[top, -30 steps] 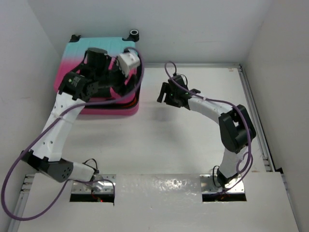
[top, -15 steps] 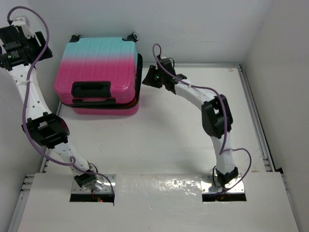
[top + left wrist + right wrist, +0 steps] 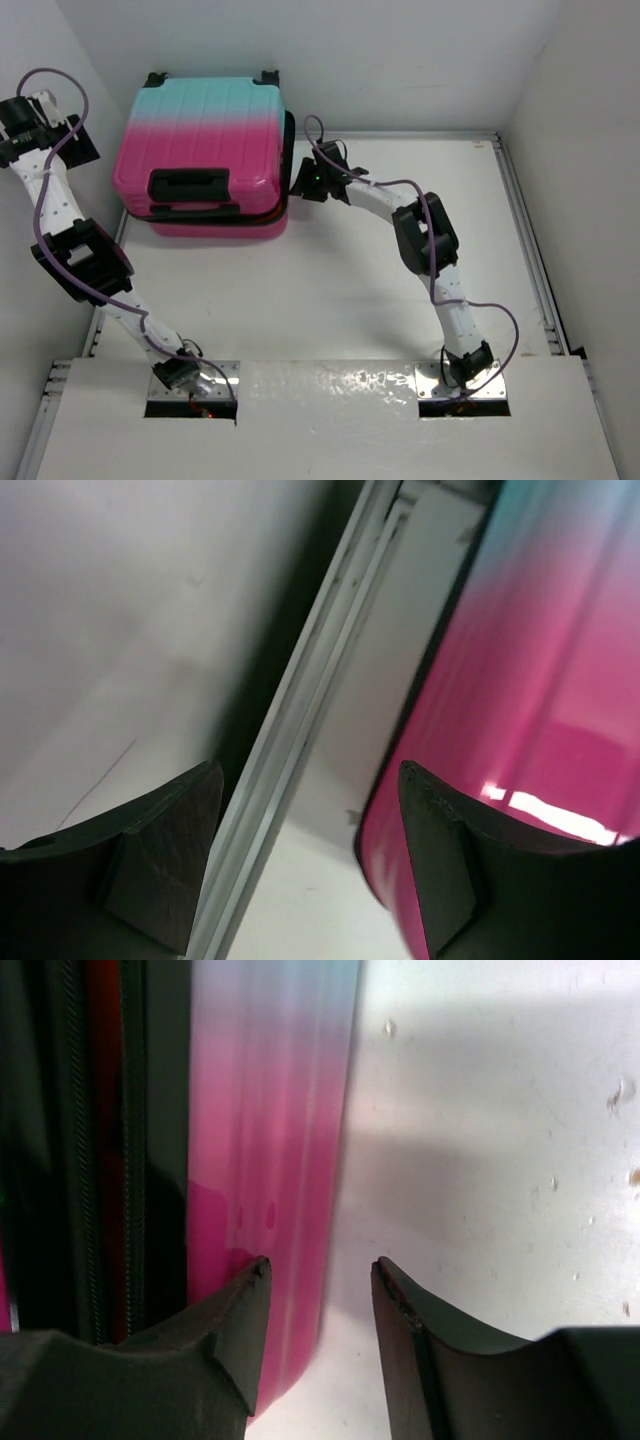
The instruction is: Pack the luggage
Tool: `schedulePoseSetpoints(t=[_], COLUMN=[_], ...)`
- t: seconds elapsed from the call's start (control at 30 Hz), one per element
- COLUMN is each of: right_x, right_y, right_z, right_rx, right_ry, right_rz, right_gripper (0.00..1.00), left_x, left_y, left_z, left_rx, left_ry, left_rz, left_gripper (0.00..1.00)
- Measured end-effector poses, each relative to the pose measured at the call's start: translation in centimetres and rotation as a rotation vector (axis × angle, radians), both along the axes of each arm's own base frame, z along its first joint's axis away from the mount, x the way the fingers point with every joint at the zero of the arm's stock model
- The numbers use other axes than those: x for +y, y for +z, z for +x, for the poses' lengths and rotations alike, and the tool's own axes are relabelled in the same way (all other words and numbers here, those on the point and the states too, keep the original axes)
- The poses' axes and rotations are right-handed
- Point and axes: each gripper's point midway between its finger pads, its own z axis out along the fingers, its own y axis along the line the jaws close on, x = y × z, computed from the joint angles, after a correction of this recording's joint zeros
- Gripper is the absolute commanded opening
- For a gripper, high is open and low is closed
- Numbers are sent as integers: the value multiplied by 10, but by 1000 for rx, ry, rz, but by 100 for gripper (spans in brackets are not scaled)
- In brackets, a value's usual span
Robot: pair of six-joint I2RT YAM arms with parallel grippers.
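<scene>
Count: one left claw (image 3: 310, 775), one luggage (image 3: 200, 130), one right claw (image 3: 320, 1265), all at one worktop (image 3: 400, 270).
Luggage place: far-left corner of the worktop, lying flat and shut, ribbed shell up.
Luggage axis: long axis runs near to far. The teal end with two black wheels (image 3: 155, 78) points at the back wall; the pink end with one black handle (image 3: 188, 186) faces the near edge.
Left claw: up beside the left wall, left of the luggage. Fingers wide apart, nothing between them, touching nothing.
Right claw: at the luggage's right side, low over the worktop. Fingers part-way apart, gripping nothing. The pink shell edge lies just beyond the gap; whether it touches, I cannot tell.
</scene>
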Motion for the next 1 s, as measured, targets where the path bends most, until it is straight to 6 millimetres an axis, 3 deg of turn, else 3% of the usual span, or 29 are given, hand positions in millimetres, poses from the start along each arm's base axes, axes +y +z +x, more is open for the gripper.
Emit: schedulePoseSetpoints(t=[0.1, 0.2, 0.3, 0.5, 0.83, 1.0], right_x=[-2, -4, -5, 14, 15, 19], right_y=[-2, 9, 41, 120, 97, 97], right_z=[-4, -18, -24, -4, -2, 21], right_rx=[1, -19, -84, -247, -211, -237], right_ry=[-9, -9, 4, 15, -12, -42], right_rz=[-11, -36, -58, 60, 40, 27], right_gripper=[45, 47, 48, 47, 43, 41], left_x=[7, 6, 7, 10, 9, 7], left_y=[-19, -32, -42, -44, -54, -60], left_z=[-4, -5, -6, -5, -8, -10], left_rx=[40, 60, 72, 69, 85, 97], left_ry=[7, 0, -4, -4, -21, -25], left_rz=[-7, -13, -15, -2, 7, -3], left_gripper=[68, 68, 68, 68, 68, 68])
